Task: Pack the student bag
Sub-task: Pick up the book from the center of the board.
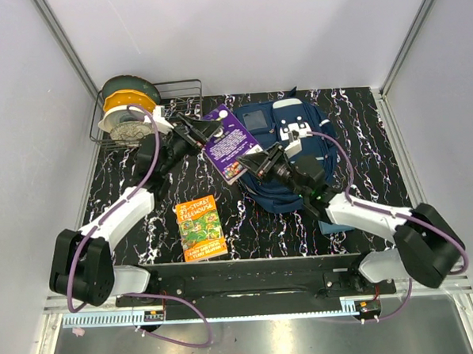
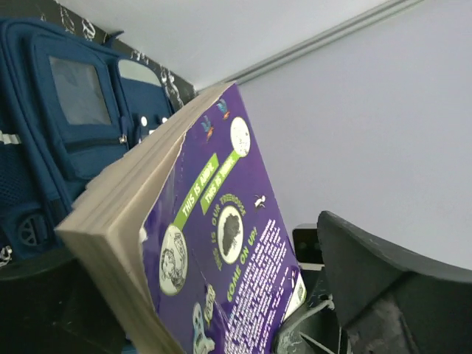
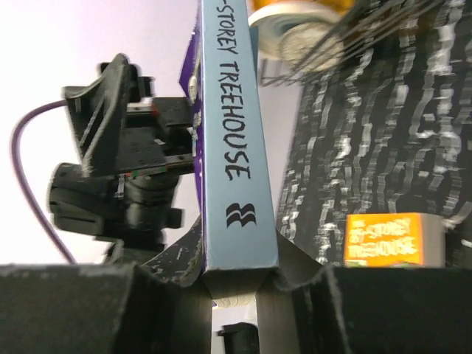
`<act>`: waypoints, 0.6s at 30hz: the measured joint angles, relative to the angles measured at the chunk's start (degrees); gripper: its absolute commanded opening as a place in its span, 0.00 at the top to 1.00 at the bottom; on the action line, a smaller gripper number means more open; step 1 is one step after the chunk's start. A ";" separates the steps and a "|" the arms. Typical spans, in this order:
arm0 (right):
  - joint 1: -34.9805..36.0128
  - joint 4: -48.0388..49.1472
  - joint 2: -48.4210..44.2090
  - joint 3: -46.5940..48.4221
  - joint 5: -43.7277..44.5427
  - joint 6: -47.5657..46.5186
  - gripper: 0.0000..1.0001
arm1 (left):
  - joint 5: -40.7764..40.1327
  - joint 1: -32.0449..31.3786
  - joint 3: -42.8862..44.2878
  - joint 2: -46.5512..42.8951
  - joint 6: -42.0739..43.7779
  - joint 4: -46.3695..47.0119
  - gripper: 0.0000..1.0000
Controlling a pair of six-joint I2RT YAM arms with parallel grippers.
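A purple book (image 1: 231, 141) is held in the air just left of the navy student bag (image 1: 289, 192), which lies flat at the back of the table. My right gripper (image 1: 253, 162) is shut on the book's lower spine corner (image 3: 234, 221); the fingertips (image 3: 295, 273) press both sides. My left gripper (image 1: 202, 131) is at the book's left edge with its jaws around it. In the left wrist view the right finger (image 2: 383, 280) stands apart from the purple back cover (image 2: 236, 243), and the bag (image 2: 66, 133) lies behind.
An orange book (image 1: 200, 228) lies flat on the table near the front; it also shows in the right wrist view (image 3: 383, 240). A wire dish rack with plates and bowls stands at the back left. A small teal piece (image 1: 334, 226) lies under my right arm.
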 measured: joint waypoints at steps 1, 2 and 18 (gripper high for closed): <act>0.09 -2.43 -1.60 -0.63 1.57 -0.61 1.00 | 0.66 -0.24 0.68 0.04 1.57 -1.66 0.01; 0.22 -5.55 -3.98 -1.40 3.45 -1.33 1.00 | 1.27 -0.57 1.55 0.07 3.50 -3.76 0.01; -6.82 -61.96 -40.28 -2.10 46.31 -6.10 1.00 | 6.88 -19.32 19.37 10.88 46.99 -32.15 0.01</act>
